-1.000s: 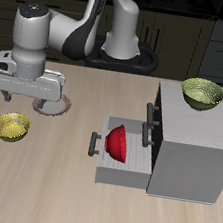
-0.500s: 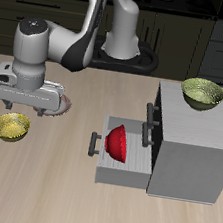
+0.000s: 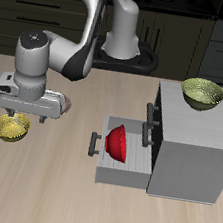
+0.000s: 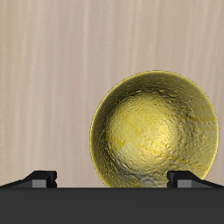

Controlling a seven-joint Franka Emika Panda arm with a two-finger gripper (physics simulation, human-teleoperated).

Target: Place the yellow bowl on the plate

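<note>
The yellow bowl (image 3: 9, 129) sits upright on the table toward its left side, and it fills the wrist view (image 4: 156, 131). My gripper (image 3: 19, 120) is open and hangs just above the bowl's rim, nothing held. Its two fingertips (image 4: 40, 178) stand wide apart, and the bowl lies mostly between and beyond them. The plate is almost wholly hidden behind my gripper's hand. Only a sliver of its rim (image 3: 66, 103) shows at the right end of the hand.
A grey cabinet (image 3: 189, 145) stands beside the work area with its lower drawer (image 3: 116, 165) pulled open toward the bowl. A red bowl (image 3: 117, 143) lies in the drawer. An olive-green bowl (image 3: 202, 93) sits on the cabinet top.
My gripper has moved down and toward the table's front edge, from higher up to just above the yellow bowl. The bowls have not moved.
</note>
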